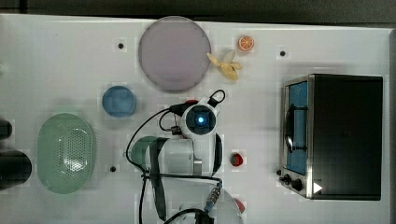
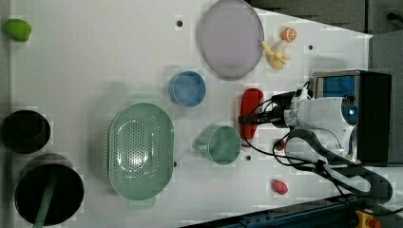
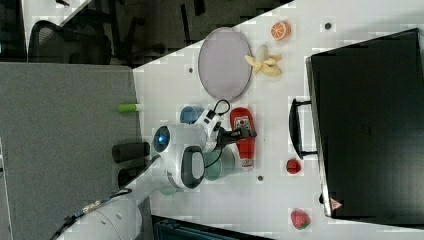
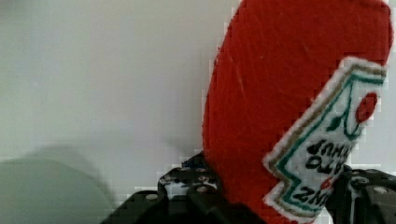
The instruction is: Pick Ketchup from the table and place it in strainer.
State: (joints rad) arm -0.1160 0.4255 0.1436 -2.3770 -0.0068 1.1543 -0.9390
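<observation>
Ketchup (image 2: 250, 110) lies flat on the table (image 2: 95, 57), between the green cup (image 2: 221, 145) and the toaster oven (image 3: 365, 120). The gripper (image 3: 244, 135) is down astride it, a finger on each side; they have clamped it. Lifting has not begun (judging by the bottle's flat pose), and the strainer (image 2: 141, 151), well apart, sits empty.

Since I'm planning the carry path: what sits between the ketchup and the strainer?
In the left view, the green cup sits on the table between the ketchup and the strainer, with the blue bowl just beside that line. A lifted carry should clear both.
</observation>
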